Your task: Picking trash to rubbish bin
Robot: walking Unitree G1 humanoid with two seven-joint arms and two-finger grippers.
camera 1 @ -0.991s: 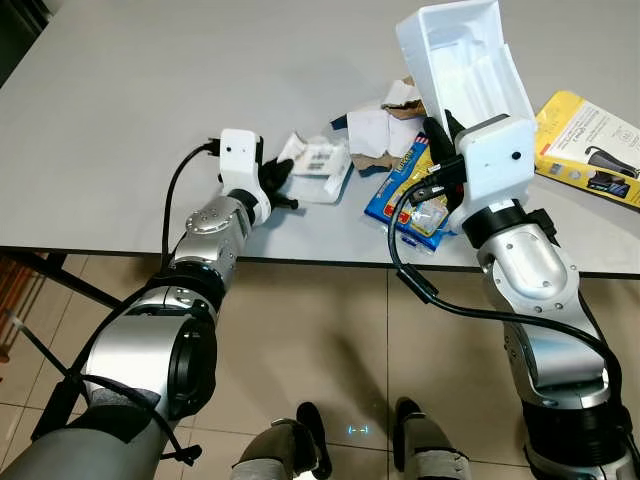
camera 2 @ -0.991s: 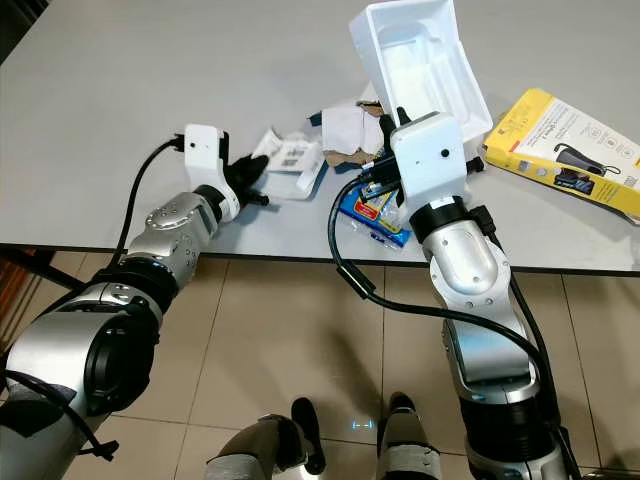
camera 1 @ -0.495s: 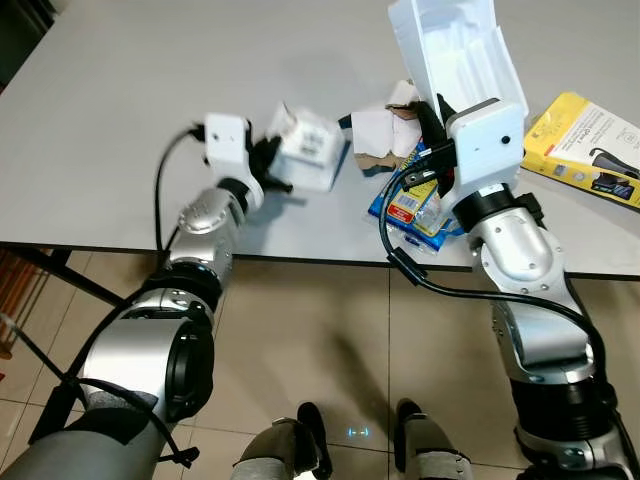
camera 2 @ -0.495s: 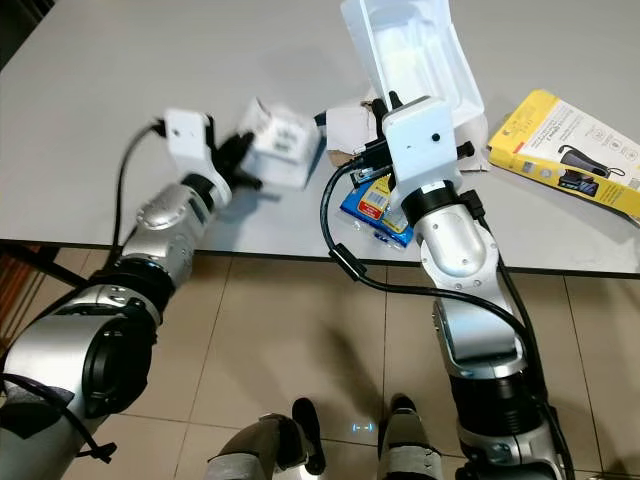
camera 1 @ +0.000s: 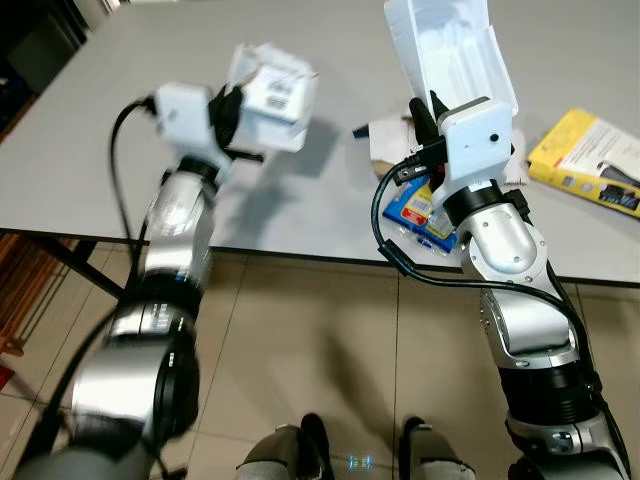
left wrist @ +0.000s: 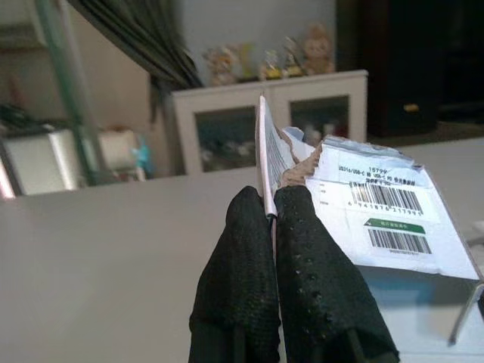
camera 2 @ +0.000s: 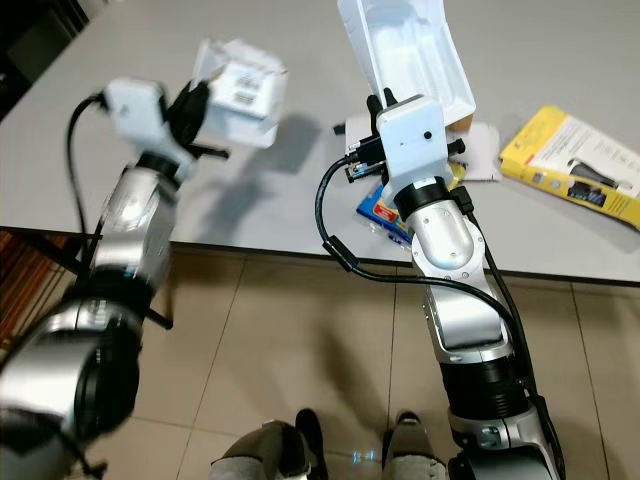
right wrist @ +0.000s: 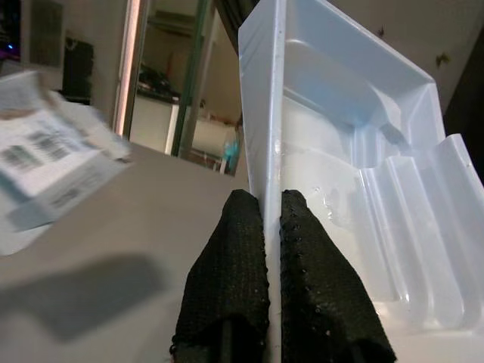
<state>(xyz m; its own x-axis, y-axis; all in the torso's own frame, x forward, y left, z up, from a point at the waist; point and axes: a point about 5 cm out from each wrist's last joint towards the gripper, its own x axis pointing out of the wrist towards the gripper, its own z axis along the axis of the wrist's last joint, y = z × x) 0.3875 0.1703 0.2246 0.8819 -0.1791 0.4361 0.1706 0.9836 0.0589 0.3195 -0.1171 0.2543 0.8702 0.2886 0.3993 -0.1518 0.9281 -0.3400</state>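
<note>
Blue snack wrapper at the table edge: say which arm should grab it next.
Neither yet; both are full. The left gripper pinches the torn white box, the right gripper the plastic tray. The right hangs nearer the wrapper.

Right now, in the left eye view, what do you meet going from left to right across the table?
left gripper pinching a torn white box → right gripper holding a white plastic tray → yellow box
</note>
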